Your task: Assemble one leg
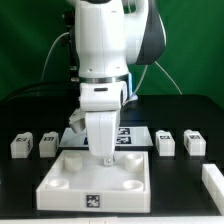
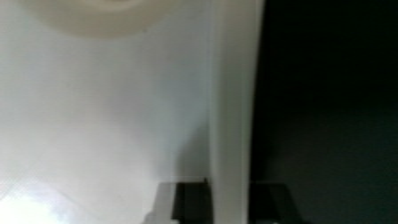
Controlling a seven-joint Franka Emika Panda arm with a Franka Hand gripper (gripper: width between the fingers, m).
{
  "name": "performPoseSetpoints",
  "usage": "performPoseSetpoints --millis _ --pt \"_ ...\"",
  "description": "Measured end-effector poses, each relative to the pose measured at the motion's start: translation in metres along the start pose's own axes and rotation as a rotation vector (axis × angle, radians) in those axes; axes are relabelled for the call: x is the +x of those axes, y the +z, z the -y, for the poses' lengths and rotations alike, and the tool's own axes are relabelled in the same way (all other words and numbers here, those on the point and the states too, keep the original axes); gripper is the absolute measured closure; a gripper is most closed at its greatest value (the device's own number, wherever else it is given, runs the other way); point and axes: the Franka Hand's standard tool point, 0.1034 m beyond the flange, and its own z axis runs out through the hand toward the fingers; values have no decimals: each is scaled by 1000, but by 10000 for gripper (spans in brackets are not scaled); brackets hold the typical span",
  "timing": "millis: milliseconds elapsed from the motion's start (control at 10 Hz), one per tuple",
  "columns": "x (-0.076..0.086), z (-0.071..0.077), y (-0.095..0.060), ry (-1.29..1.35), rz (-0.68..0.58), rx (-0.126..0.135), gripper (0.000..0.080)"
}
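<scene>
Fingers of the pincer show in the wrist view only as two dark, blurred stubs, one on either side of a thin white upright strip that looks like the wall of the tray. They stand close about that wall, and they clamp it. One round corner socket of the tray shows pale in that view, and past the wall lies the black table. In the exterior view the pincer is low at the far rim of the tray, roughly at the middle of that edge, with the white arm rising straight above it; its tips are too small there to judge their gap. No leg is in the pincer. Each is a small white block lying on the table, well apart from the pincer. The far-left leg and the inner-left leg sit near each other at the exterior view's left. The inner-right leg and the far-right leg sit at its right. These four show a dark square tag on the top face. A white bar lies nearer, cut by the right edge. The marker board lies flat behind the tray.
</scene>
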Motion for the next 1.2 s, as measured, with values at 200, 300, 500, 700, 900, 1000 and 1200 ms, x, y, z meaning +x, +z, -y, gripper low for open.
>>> performPoseSetpoints --millis 200,300,500,700,900,1000,1200 --pt "0 0 0 0 0 0 740" --pt "0 0 0 0 0 0 740" --pt "0 0 0 0 0 0 740" --pt "14 -9 -3 -79 0 -14 739" --pt "42 -20 -3 -107 -9 -26 739" --pt "55 -25 -4 -109 -11 -27 739" --pt "75 -43 -3 -80 -10 -14 739"
